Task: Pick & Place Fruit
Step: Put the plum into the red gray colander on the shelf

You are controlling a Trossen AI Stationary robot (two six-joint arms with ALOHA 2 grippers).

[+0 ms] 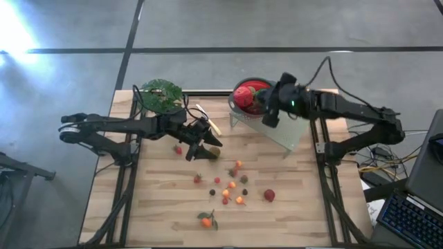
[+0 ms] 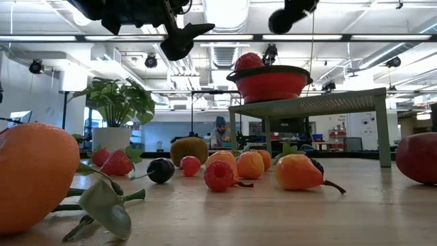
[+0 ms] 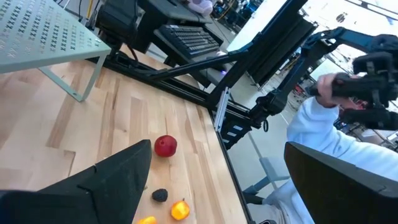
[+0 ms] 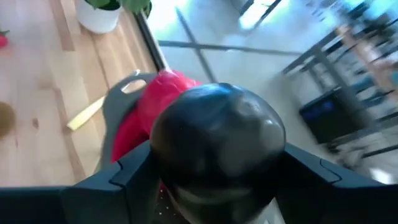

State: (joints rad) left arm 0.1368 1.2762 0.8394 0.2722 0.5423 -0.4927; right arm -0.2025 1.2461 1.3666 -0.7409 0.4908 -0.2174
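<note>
Because the red bowl (image 1: 247,97) sits on a raised grey stand (image 1: 287,135) at the table's (image 1: 159,207) far right corner, the right gripper (image 1: 266,114) hangs over its rim, clasping a dark plum (image 4: 217,140) to drop in. Near the table's middle, the left gripper (image 1: 201,151) gapes empty above a kiwi (image 1: 214,152). Small fruit (image 1: 232,187) lies scattered mid-table.

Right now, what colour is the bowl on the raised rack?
Red. The bowl shows best in the low view, sitting on the pale green rack.
</note>
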